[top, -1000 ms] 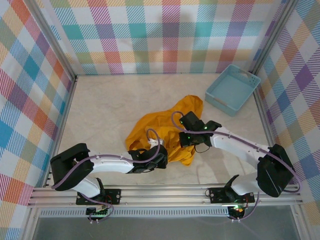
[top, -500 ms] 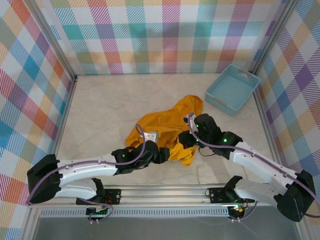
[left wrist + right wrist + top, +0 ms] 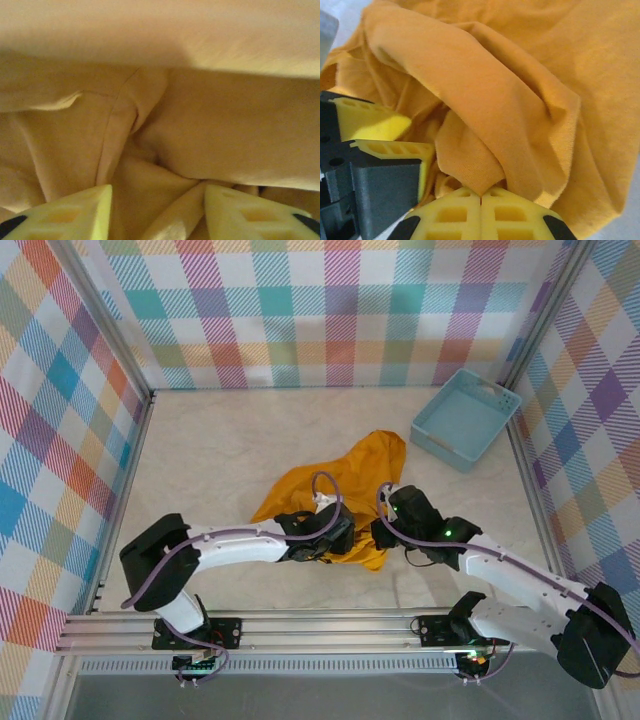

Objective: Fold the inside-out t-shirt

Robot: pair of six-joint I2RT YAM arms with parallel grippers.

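Note:
The inside-out t-shirt (image 3: 345,475) is a mustard-orange heap in the middle of the table, plain side showing. My left gripper (image 3: 335,537) is pushed into the heap's near edge. Its yellow fingers (image 3: 75,212) stand apart, with loose folds of the t-shirt (image 3: 200,130) lying between them and not pinched. Just to its right, my right gripper (image 3: 386,533) is shut, its two pads (image 3: 455,215) pressed together on a pointed fold of the t-shirt (image 3: 470,105). In the right wrist view the left gripper's fingers (image 3: 370,122) sit close at the left.
A light blue basket (image 3: 465,418) stands at the back right corner. Plaid walls and metal rails (image 3: 130,470) enclose the pale table (image 3: 200,450) on three sides. Both arms cross the near part of the table.
My left gripper has let go, moved farther into the shirt's near edge and now sits beside the right gripper with its fingers apart. The right gripper, still shut on the cloth, has drawn slightly nearer.

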